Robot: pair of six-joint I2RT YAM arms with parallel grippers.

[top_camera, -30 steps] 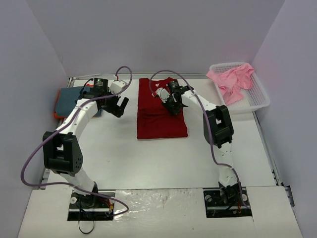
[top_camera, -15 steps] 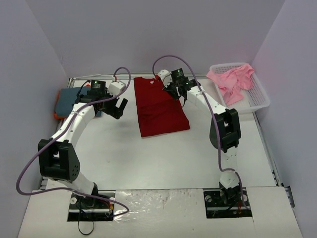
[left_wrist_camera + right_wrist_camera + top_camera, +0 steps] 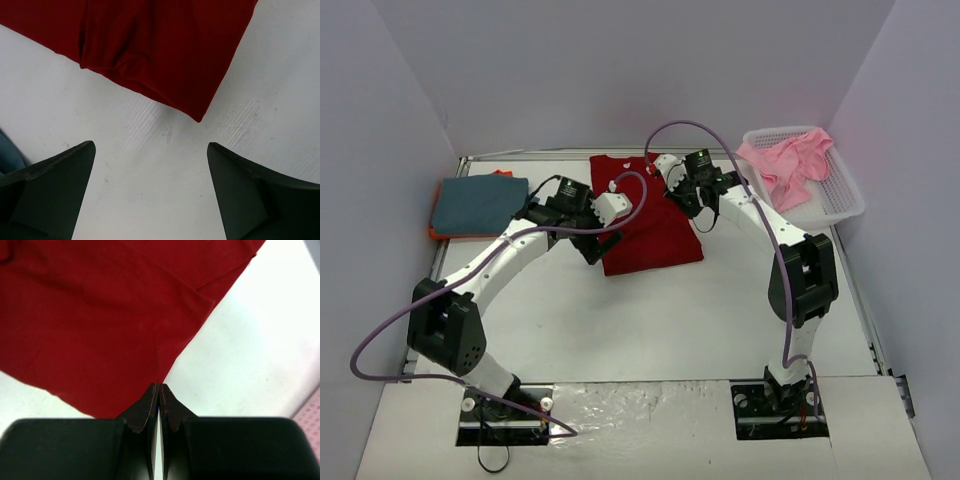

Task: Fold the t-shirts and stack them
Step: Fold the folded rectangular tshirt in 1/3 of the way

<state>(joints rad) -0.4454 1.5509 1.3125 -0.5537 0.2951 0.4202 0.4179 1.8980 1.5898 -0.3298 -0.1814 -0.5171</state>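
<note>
Dark red t-shirt (image 3: 645,215) is seen from above at desk (image 3: 650,310) centre, long axis near-to-far. Left claw (image 3: 150,200), spread apart, is shown just short of its near-left corner. Right claw (image 3: 159,405) is shut but empty above its right edge.

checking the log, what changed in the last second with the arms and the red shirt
The left gripper swung right from beside the teal-blue shirt to the dark red shirt's near-left corner, jaws open. The right gripper, now shut but empty above the shirt's right edge, shifted right, skewing the shirt. The pink shirt in the basket stayed put.
</note>
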